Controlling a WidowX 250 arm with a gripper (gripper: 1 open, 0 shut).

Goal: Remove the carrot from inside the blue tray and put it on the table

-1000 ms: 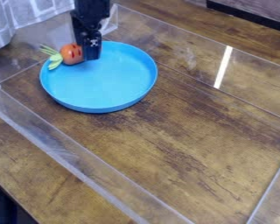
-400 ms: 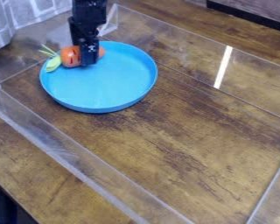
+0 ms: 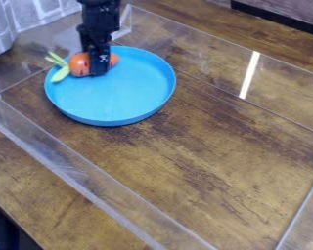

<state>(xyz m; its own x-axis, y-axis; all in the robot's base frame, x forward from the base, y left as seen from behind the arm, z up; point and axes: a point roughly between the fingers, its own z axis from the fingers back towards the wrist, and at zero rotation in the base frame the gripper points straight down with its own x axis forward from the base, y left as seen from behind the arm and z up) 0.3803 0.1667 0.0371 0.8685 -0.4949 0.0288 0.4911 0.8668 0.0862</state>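
One small target: a stubby orange toy carrot with a pale green leafy top (image 3: 78, 64) is seen inside the round, shallow, bright blue plastic tray (image 3: 110, 100), at the rim nearest the robot.
Carrot top: the leaves are pointed outward, across the rim and away from the middle of the tray.
Tray: it is set flat on the dark brown, glossy wood-plank table (image 3: 199, 146), by which the carrot is to be received.
Step in hand: the grasp, as judged from the fingers being brought to the carrot; the lift has not been made.
Slip risk: if the smooth, rounded body is caught only near its end, it could be squeezed out and rolled across the tray floor.
Tray risk: if the fingertips are pressed too low, or the rim is caught along with the carrot, the tray could be dragged or tipped.
Leaf risk: if the lift is kept too shallow, the leafy top could be snagged on the rim and the carrot twisted in the grip.
Hand: the black two-fingered gripper (image 3: 97, 57) is lowered over the carrot from above, with orange seen on both sides of the dark fingers.
Opening: how far the fingers are parted cannot be told, since they are small and dark in this view.
Contact: the carrot appears to be touched, perhaps straddled, but whether it is firmly pinched cannot be made out.
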